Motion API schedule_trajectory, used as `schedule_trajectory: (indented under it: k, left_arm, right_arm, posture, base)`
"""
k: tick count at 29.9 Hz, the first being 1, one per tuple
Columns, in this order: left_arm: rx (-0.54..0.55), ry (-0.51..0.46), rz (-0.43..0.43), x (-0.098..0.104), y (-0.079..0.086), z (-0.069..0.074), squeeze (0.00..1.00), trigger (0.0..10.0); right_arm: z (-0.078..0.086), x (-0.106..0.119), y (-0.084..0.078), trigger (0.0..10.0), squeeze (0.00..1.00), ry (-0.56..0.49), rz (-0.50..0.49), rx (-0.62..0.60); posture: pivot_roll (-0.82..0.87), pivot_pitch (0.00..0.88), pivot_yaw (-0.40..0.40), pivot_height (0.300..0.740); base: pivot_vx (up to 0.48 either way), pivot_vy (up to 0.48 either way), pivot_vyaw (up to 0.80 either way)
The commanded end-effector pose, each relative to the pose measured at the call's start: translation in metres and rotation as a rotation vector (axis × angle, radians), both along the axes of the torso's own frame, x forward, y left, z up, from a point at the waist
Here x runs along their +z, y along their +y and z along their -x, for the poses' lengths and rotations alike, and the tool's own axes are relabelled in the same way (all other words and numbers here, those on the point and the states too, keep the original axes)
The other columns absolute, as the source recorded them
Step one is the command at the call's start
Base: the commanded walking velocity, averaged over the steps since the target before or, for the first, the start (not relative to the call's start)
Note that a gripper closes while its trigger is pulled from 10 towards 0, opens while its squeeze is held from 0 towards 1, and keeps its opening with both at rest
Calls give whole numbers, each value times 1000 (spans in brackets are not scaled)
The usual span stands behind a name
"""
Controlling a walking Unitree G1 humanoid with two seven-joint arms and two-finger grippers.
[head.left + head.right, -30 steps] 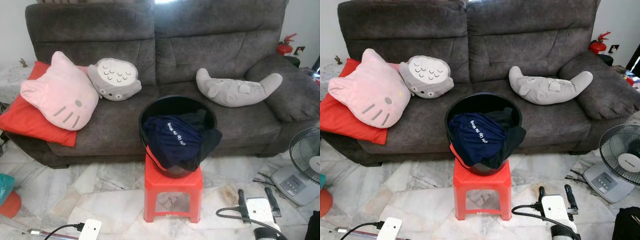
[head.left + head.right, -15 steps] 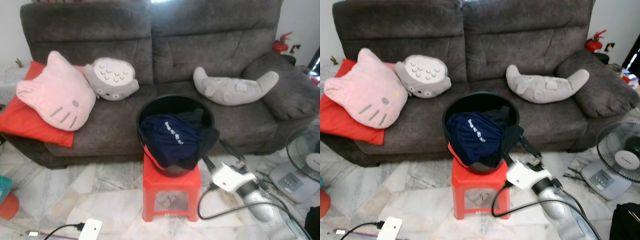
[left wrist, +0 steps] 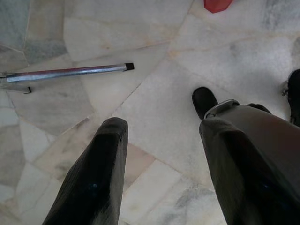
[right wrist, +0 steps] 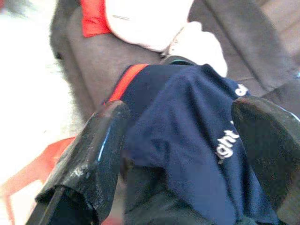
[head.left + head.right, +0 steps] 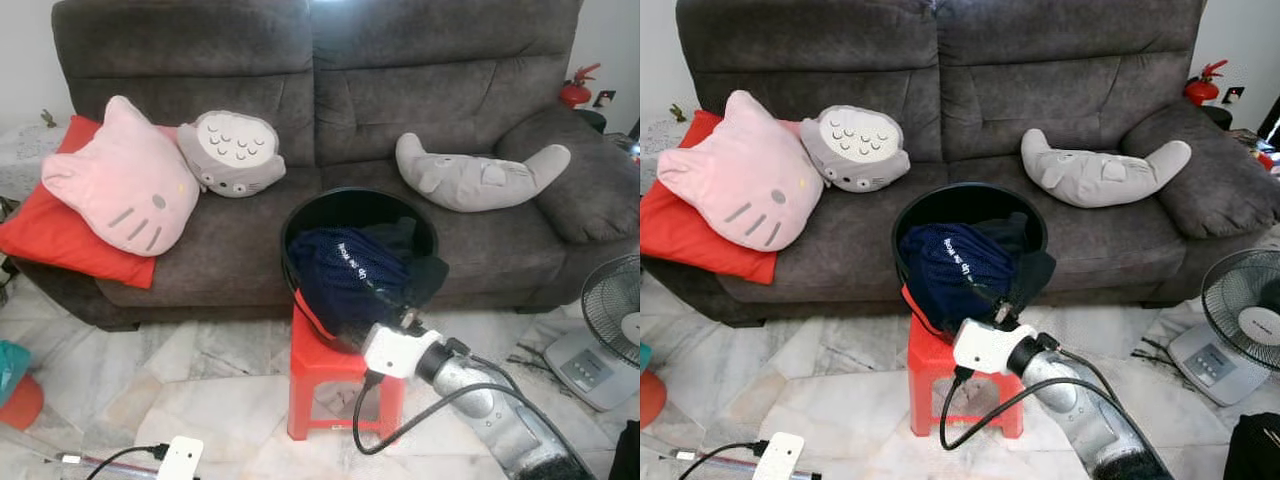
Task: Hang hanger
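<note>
Since the earlier frames, the right arm has been raised from the floor area beside the stool and brought in to the front of the bucket; the right gripper [image 5: 1002, 304] is now positioned at the front rim of the round black plastic bucket [image 5: 310, 215], against the clothing. In the right wrist view its two black fingers [image 4: 89, 159] are spread wide apart, with the navy-blue garment with white lettering [image 4: 197, 145] lying between them; nothing is clamped.

No hanger can be made out in any view; whether one lies under the clothing in the bucket cannot be told. The navy-blue garment is heaped in the bucket and draped over its front rim, with darker clothing beside it and a red-orange trim at the lower left edge. The bucket stands on a small red plastic stool [image 5: 320, 375], which rests on the pale marble tile floor [image 5: 200, 400] directly in front of the dark grey fabric sofa [image 5: 400, 90].

On the sofa, a pink cat-face cushion [image 5: 125, 180] lies on a red cushion [image 5: 40, 230], a grey round plush [image 5: 235, 153] is just beside it, and a grey curved plush [image 5: 480, 175] lies on the right seat. A white fan [image 5: 612, 330] stands on the floor at the right.

The left gripper [image 3: 159, 136] hangs over the floor with its fingers parted; a metal rod [image 3: 65, 72] lies on the tiles beyond it.
</note>
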State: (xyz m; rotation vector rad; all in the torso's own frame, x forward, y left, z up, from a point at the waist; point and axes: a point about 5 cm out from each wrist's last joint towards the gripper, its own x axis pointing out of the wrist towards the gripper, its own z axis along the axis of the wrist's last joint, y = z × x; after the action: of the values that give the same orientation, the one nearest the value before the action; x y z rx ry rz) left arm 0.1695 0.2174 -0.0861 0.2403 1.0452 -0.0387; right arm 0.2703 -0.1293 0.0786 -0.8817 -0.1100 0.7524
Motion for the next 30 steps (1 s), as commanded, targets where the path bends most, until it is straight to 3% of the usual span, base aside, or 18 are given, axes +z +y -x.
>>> schedule_trajectory:
  k: [1,12,20,25,30]
  left_arm:
    - [8,10,-12,-1,3,3,0,10000]
    - [-1,12,-12,0,3,2,0,10000]
    - [2,9,-12,0,3,2,0,10000]
    - [2,9,-13,0,3,2,0,10000]
    - [0,9,-13,0,3,2,0,10000]
  right_arm:
    - [8,0,2,10000,0,56,27,45]
    - [5,-7,-27,10000,0,114,151,-38]
    - [-1,-3,-19,10000,0,115,193,-2]
    - [-8,-11,-28,10000,0,120,269,-48]
    - [-11,-11,-27,10000,0,123,271,-46]
  posture:
    - [-172,0,48,740]
    - [-180,0,51,740]
    - [-171,0,50,740]
    - [-171,0,51,740]
    - [-169,0,52,740]
  base:
    - [0,0,0]
    - [0,0,0]
    - [0,0,0]
    - [0,0,0]
    - [0,0,0]
